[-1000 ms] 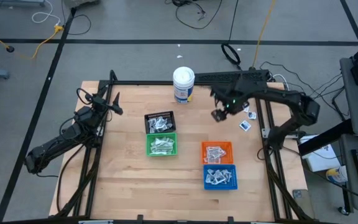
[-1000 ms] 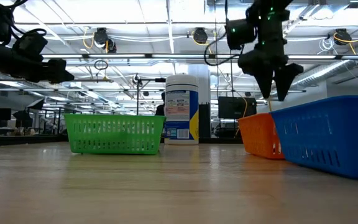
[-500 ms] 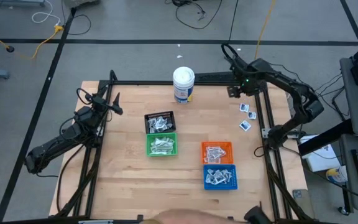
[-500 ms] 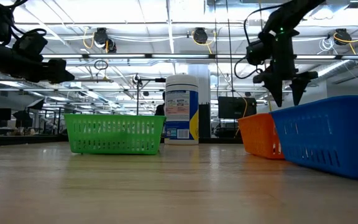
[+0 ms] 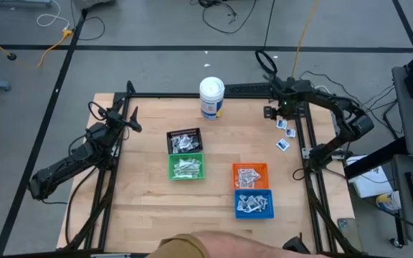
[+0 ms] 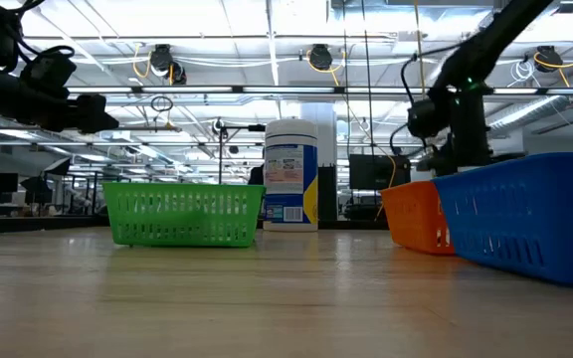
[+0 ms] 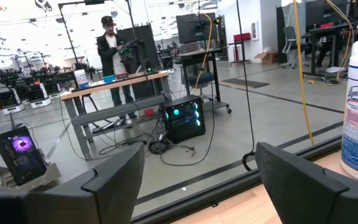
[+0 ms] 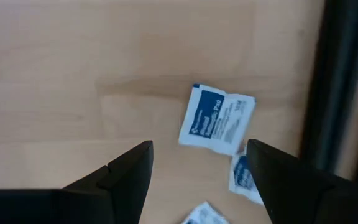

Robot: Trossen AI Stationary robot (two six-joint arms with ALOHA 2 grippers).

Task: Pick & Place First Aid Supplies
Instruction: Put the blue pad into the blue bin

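Hovering with jaws wide and empty, the right gripper hung over loose wrapped packets by the table's right edge. The left gripper, also spread and holding nothing, waited near the left edge. Packets already lay in all four baskets; seemingly only those few remained.

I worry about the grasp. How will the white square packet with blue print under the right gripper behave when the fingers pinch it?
The packet looks thin and flat on the wood, so it is probably very light and floppy. The open right gripper may push it sideways instead of lifting it. Its smooth wrapper could slip, and another packet lies very close.
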